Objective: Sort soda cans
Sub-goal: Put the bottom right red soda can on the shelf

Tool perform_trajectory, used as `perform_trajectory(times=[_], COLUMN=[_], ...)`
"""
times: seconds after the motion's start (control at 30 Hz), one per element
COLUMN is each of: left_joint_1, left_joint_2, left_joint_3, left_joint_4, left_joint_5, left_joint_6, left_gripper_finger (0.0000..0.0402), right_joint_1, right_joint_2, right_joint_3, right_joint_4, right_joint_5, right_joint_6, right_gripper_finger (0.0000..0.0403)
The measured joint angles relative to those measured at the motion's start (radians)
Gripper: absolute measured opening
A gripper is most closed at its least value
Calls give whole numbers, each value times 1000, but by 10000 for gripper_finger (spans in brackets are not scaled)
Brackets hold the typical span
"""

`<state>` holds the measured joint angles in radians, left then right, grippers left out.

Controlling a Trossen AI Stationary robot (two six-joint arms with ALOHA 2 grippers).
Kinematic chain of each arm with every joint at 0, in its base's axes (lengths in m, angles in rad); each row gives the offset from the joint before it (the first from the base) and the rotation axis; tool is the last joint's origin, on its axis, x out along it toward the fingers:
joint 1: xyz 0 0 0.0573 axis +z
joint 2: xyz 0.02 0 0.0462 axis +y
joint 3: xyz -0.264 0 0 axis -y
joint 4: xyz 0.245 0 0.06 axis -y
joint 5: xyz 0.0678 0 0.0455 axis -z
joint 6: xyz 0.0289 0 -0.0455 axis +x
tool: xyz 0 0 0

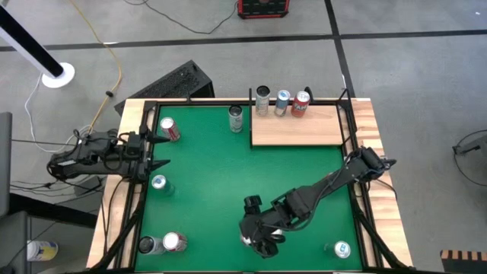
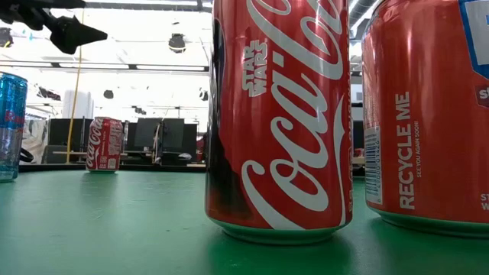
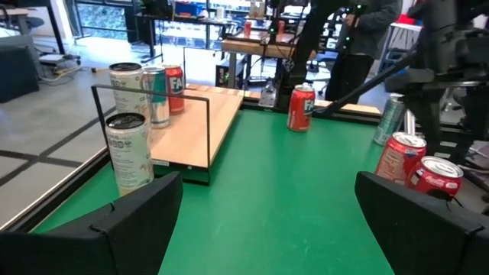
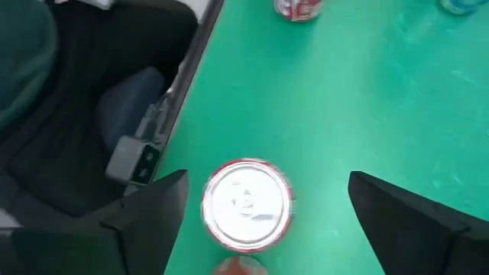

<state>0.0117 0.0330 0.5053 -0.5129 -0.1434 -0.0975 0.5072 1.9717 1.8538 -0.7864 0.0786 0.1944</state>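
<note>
A red soda can with a silver top (image 4: 247,204) stands upright on the green mat near the table's front edge, large in the low view (image 2: 279,122). My right gripper (image 4: 268,176) (image 1: 255,240) slants down over it, open, its fingers still higher than the can and clear of it. At the table's left edge my left gripper (image 1: 156,148) (image 3: 267,183) waits level and open, nothing between its fingers. Three cans (image 1: 282,101) stand on the wooden board (image 1: 297,129) at the back.
Loose cans stand on the mat: red (image 1: 169,129) and pale (image 1: 236,118) at the back, teal (image 1: 158,184) at the left, a dark (image 1: 146,245) and a red one (image 1: 173,242) front left, one (image 1: 342,250) front right. A black frame rims the mat.
</note>
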Motion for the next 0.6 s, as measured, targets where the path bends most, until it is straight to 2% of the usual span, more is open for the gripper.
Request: perform_trajectory(times=[0.37, 0.6], left_joint_1=[0, 0], left_joint_2=[0, 0], left_joint_3=[0, 0], left_joint_4=[0, -1], left_joint_5=[2, 2], left_joint_6=[0, 0], left_gripper_finger=[373, 373], right_joint_1=[2, 8], right_joint_2=[0, 54], right_joint_3=[-45, -45], right_joint_4=[5, -6], right_joint_5=[3, 22], right_joint_6=[0, -1], right_gripper_finger=[386, 386])
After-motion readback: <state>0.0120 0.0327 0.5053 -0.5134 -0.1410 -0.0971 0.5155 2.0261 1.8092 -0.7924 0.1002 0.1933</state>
